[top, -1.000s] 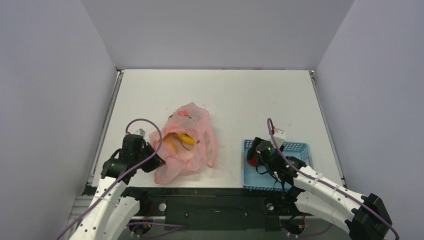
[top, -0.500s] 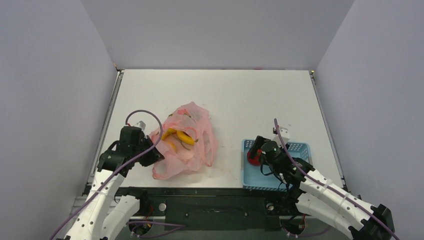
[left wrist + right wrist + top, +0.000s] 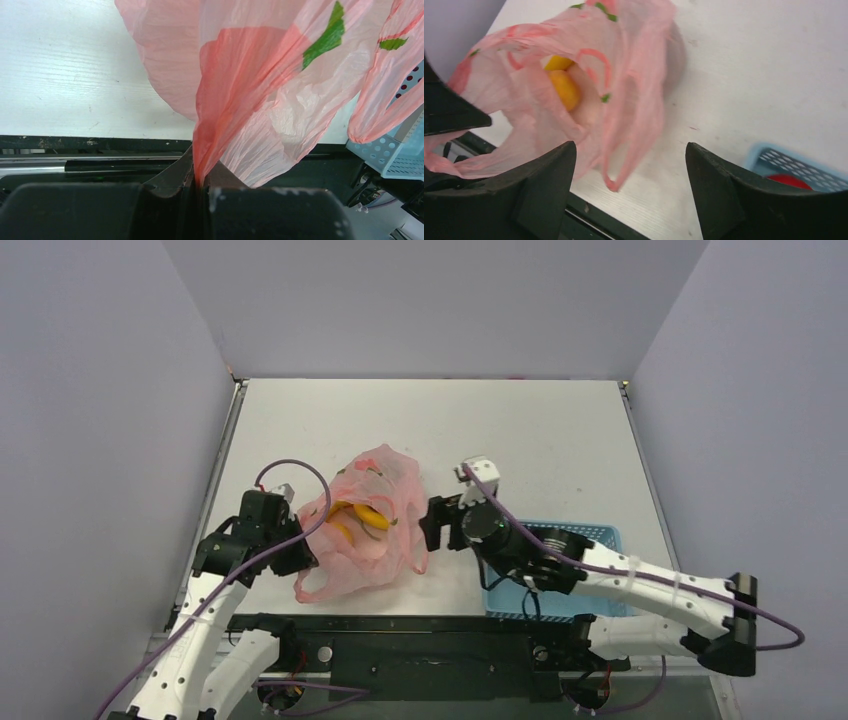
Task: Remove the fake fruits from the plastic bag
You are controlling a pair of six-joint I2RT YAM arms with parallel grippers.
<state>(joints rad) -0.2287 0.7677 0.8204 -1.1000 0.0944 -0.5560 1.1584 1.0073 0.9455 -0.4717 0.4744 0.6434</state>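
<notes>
Our right gripper (image 3: 433,525) has swung over from the blue basket (image 3: 590,536), where a red fruit (image 3: 794,181) lies, and faces the plastic bag (image 3: 372,552) with fingers spread wide and nothing between them. Our left gripper (image 3: 202,184) is clamped tight on a gathered fold of the bag's near-left edge. The yellow bananas (image 3: 358,518) sit inside the bag, just left of the right fingers, lengthways roughly across the table, so we judge the right arm nearer.

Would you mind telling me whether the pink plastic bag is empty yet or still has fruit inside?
Still holding fruit: yellow bananas show inside the plastic bag in the top and right wrist views.
</notes>
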